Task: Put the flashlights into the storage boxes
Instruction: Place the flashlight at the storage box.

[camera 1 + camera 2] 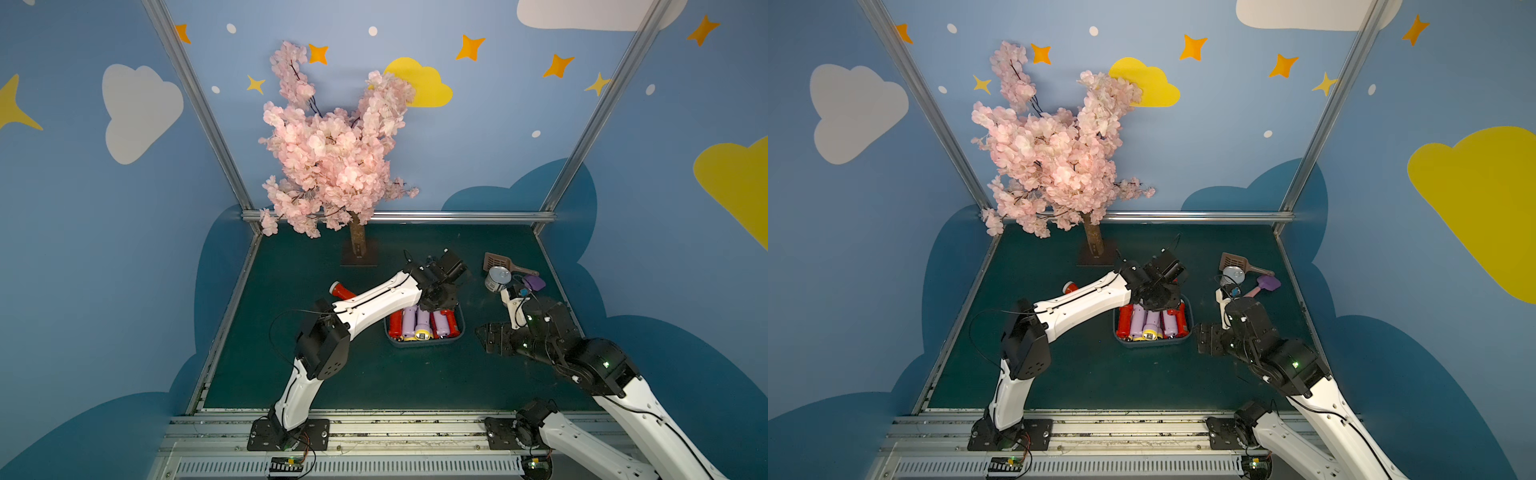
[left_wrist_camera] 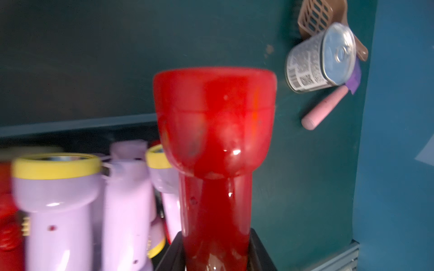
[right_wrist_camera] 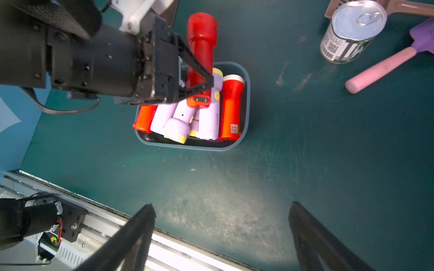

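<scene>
Filling the tub point(image 3: 247, 93): lilac, red flashlights point(image 3: 209, 122); left gripper point(image 2: 216, 233) holds red flashlight point(image 2: 215, 122).

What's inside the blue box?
Red and lilac flashlights packed together, some stacked. The left gripper, holding another red flashlight, hides the box's far end; its floor is mostly covered.

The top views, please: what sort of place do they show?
Probably a staged robot test booth, not a real room: painted cloud-and-star walls, an artificial blossom tree and aluminium framing round a green tabletop.
</scene>
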Action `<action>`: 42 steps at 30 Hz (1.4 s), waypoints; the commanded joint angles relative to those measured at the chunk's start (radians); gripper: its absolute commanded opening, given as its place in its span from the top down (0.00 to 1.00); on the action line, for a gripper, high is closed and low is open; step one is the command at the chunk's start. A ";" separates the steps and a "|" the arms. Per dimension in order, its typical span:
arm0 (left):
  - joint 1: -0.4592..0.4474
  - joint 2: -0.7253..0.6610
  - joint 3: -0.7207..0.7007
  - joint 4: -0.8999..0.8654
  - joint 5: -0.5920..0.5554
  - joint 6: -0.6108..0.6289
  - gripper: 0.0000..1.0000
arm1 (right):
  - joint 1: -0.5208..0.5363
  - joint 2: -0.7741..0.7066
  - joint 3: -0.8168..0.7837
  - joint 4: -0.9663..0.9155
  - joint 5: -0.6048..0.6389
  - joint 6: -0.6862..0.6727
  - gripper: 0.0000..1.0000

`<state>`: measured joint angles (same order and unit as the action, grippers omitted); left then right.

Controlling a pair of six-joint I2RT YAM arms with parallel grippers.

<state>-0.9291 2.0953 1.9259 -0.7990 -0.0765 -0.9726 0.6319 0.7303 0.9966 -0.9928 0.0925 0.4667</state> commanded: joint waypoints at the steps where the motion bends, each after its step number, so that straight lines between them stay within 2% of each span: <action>1: -0.027 0.020 0.028 -0.029 0.018 0.014 0.74 | -0.003 -0.014 0.029 -0.036 0.018 0.009 0.11; 10: -0.059 0.091 0.031 -0.008 0.059 -0.024 0.74 | -0.003 -0.041 0.016 -0.051 0.012 0.012 0.11; 16: -0.056 0.098 0.016 0.002 0.044 -0.035 0.72 | -0.003 -0.061 0.011 -0.061 0.019 0.012 0.11; 30: -0.055 0.084 0.010 0.003 0.040 -0.052 0.52 | -0.003 -0.074 -0.006 -0.063 0.015 0.000 0.11; 42: -0.057 0.056 0.020 -0.024 0.008 -0.049 0.49 | -0.004 -0.077 -0.018 -0.052 0.011 -0.007 0.11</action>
<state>-0.9867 2.1975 1.9347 -0.7898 -0.0437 -1.0214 0.6315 0.6586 0.9924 -1.0447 0.0971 0.4671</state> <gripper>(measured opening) 0.507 0.895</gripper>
